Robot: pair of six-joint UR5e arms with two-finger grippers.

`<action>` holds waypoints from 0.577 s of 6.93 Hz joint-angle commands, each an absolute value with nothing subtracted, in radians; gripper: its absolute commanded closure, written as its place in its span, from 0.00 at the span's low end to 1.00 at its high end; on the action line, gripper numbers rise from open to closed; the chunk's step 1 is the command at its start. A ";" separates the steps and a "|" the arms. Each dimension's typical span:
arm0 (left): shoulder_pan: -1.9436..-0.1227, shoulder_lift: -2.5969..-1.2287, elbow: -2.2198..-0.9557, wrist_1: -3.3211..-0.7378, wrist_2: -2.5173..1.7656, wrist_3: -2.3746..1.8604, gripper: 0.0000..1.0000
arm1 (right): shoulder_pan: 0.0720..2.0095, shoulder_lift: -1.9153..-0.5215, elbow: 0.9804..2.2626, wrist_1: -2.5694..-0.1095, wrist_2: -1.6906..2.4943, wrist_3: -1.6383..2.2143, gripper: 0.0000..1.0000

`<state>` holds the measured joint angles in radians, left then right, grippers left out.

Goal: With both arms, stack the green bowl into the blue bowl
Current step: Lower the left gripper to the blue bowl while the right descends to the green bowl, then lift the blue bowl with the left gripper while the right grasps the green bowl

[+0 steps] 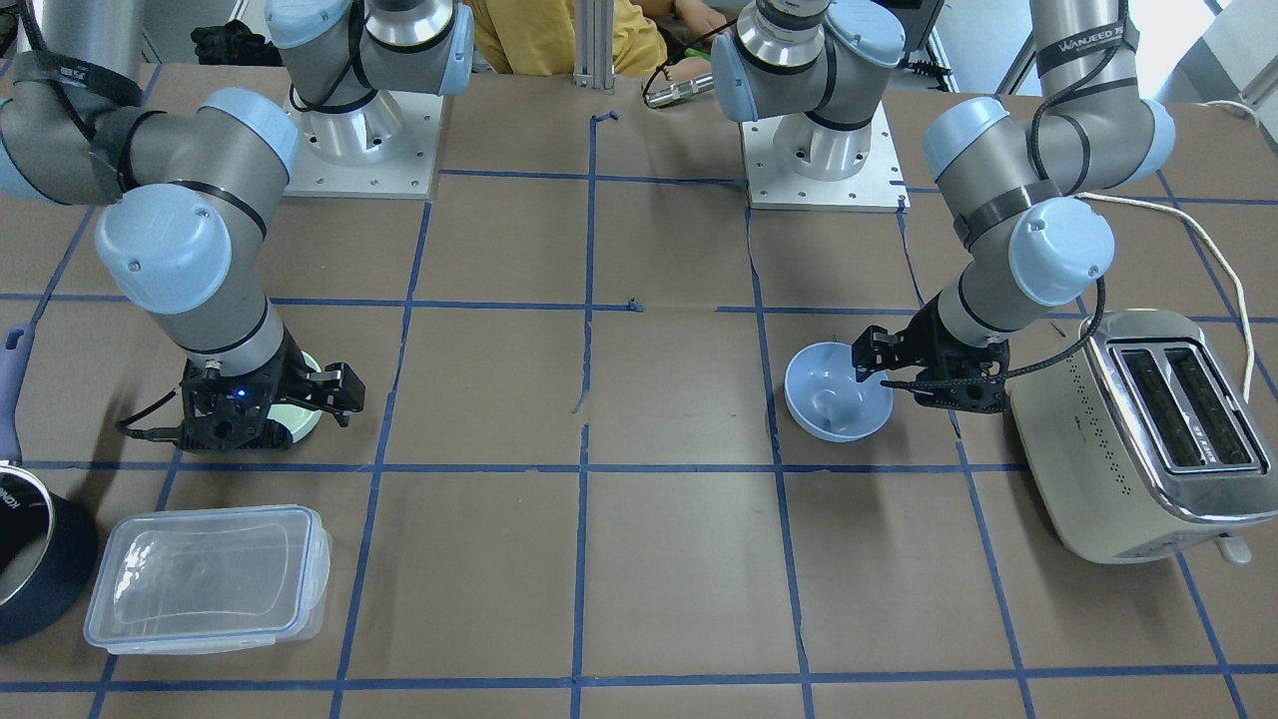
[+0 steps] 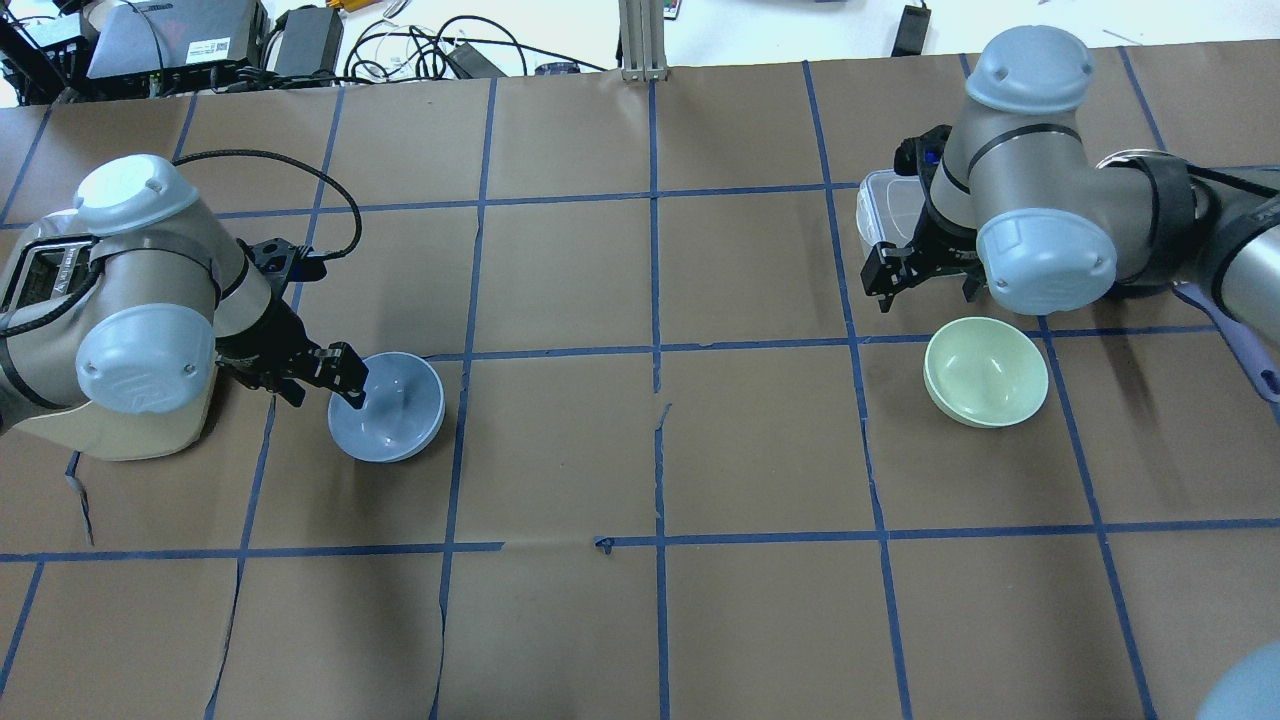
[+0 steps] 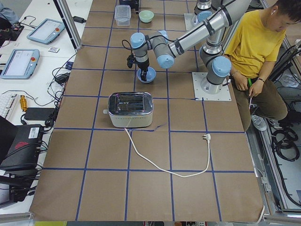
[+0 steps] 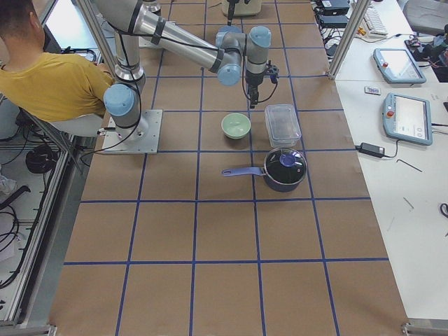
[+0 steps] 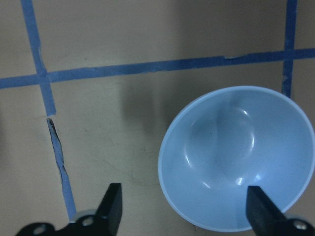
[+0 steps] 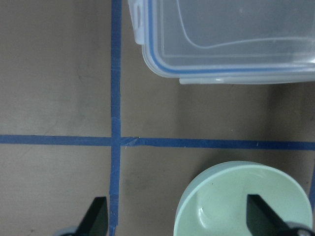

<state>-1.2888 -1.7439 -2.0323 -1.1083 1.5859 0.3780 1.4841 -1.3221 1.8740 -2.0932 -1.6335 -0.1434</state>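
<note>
The blue bowl (image 2: 395,410) sits upright on the robot's left side of the table and also shows in the front view (image 1: 837,394). My left gripper (image 2: 335,375) is open at its rim. In the left wrist view (image 5: 184,191) one finger is over the bowl (image 5: 236,157) and the other is over bare paper. The green bowl (image 2: 988,372) sits upright on the right side. My right gripper (image 2: 925,285) is open and empty just beyond its far rim. In the right wrist view (image 6: 177,200) one finger is over the green bowl (image 6: 241,201).
A clear lidded container (image 1: 205,574) lies just beyond the right gripper. A dark pot (image 1: 30,569) with a purple handle stands beside it. A silver toaster (image 1: 1138,429) with a white cord stands by the left arm. A person in yellow (image 3: 254,42) sits behind the robot.
</note>
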 commanded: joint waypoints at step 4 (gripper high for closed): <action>-1.285 -1.783 -2.046 -1.057 1.565 0.403 1.00 | 1.430 -1.279 1.993 -2.175 -1.632 -0.161 0.00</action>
